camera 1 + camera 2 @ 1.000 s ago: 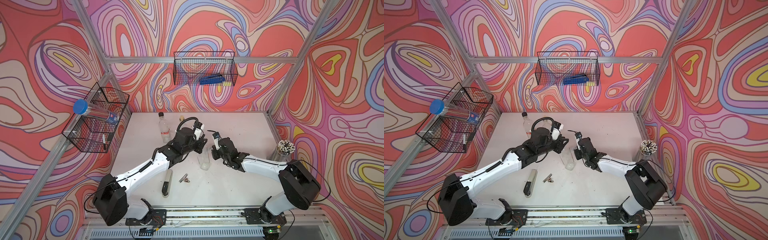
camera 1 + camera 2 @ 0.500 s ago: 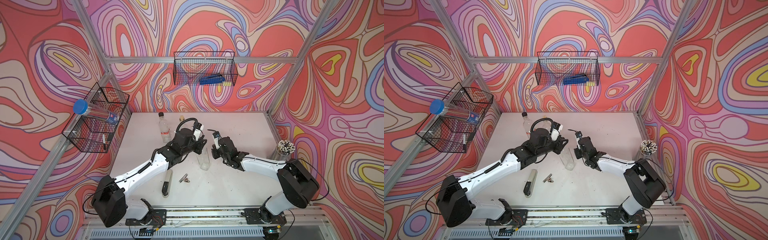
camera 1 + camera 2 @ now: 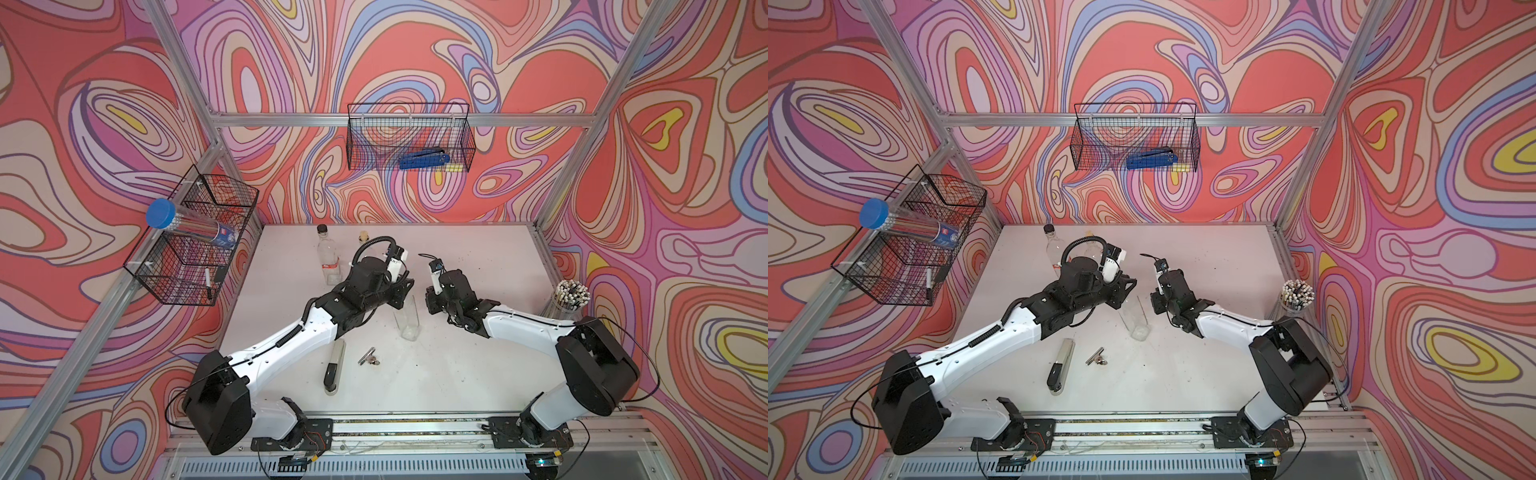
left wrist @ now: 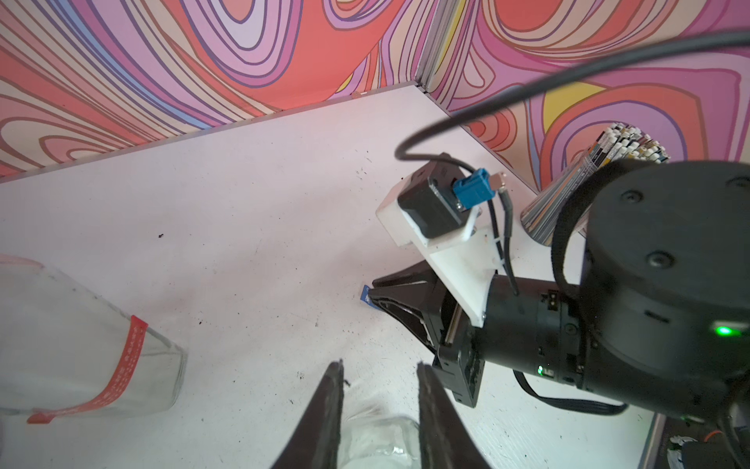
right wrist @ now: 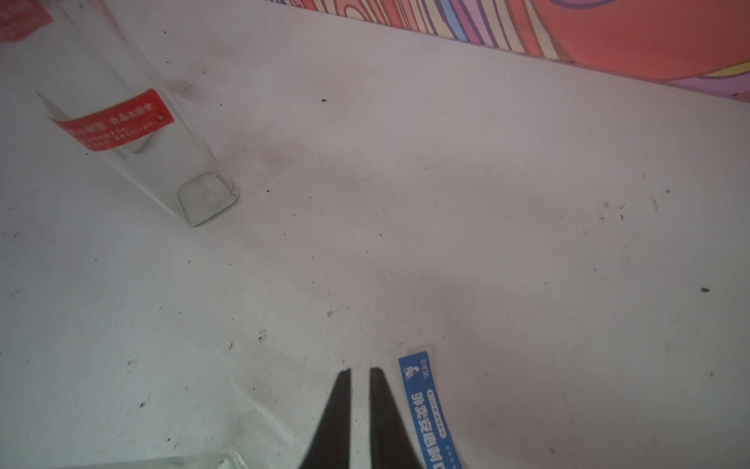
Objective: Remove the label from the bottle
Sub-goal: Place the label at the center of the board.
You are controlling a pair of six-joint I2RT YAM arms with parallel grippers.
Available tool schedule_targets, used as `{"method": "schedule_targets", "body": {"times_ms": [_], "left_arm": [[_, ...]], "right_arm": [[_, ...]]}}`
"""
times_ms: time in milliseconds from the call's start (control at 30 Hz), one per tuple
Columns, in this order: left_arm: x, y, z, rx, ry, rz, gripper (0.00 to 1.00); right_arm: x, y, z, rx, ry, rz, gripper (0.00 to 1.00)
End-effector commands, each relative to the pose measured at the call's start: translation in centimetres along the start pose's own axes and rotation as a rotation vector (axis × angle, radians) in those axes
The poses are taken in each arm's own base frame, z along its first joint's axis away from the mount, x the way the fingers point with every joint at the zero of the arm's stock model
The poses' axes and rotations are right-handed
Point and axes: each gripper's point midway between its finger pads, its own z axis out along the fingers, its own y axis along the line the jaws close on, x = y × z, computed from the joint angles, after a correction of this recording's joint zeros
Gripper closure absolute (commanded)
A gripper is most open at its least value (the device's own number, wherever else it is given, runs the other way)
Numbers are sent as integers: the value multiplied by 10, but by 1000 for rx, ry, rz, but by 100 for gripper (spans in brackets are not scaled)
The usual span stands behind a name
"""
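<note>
The clear glass bottle [image 3: 407,316] is held tilted near the middle of the tabletop [image 3: 478,257], between the two arms. The left end effector [image 4: 379,369] is clenched on the bottle's upper part, with glass showing between its two fingers in the left wrist view.

Just right of the bottle, the right end effector [image 5: 360,371] is low over the tabletop. Its jaws are slightly parted with nothing between them. The blue label [image 5: 426,406] is off the bottle and lies right beside the outer face of one finger. I cannot tell whether it clings to that finger or rests flat.

A second bottle [image 3: 328,262] with a red strip stands farther back, to the left.
</note>
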Motion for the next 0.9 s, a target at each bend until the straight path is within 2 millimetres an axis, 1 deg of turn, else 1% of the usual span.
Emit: {"method": "schedule_targets", "body": {"times_ms": [0, 33, 67, 133, 233, 333, 500, 633, 767, 867], "left_arm": [[-3, -1, -5, -13, 18, 4, 100], [-6, -2, -5, -15, 15, 3, 100], [-7, -2, -5, -16, 14, 3, 100], [-9, -1, -4, -22, 15, 2, 100], [-11, 0, -1, -33, 23, 0, 100], [-13, 0, 0, -41, 24, 6, 100], [-23, -1, 1, -73, -13, 37, 100], [-34, -3, 0, -95, -64, 71, 100], [-37, -5, 0, -109, -97, 93, 100], [-40, -11, 1, -123, -115, 131, 100]], "right_arm": [[-5, 0, -7, -24, 18, 48, 54], [-7, 2, -11, -33, 9, 54, 43], [-10, 2, -16, -38, 1, 62, 35], [-17, 4, -29, -64, -19, 75, 22], [-27, 9, -49, -108, -54, 90, 13], [-31, 11, -66, -134, -74, 96, 10], [-32, 14, -82, -162, -83, 95, 9], [-31, 17, -87, -188, -95, 84, 10], [-29, 16, -85, -183, -88, 77, 10], [-32, 17, -87, -184, -104, 79, 10]]}}
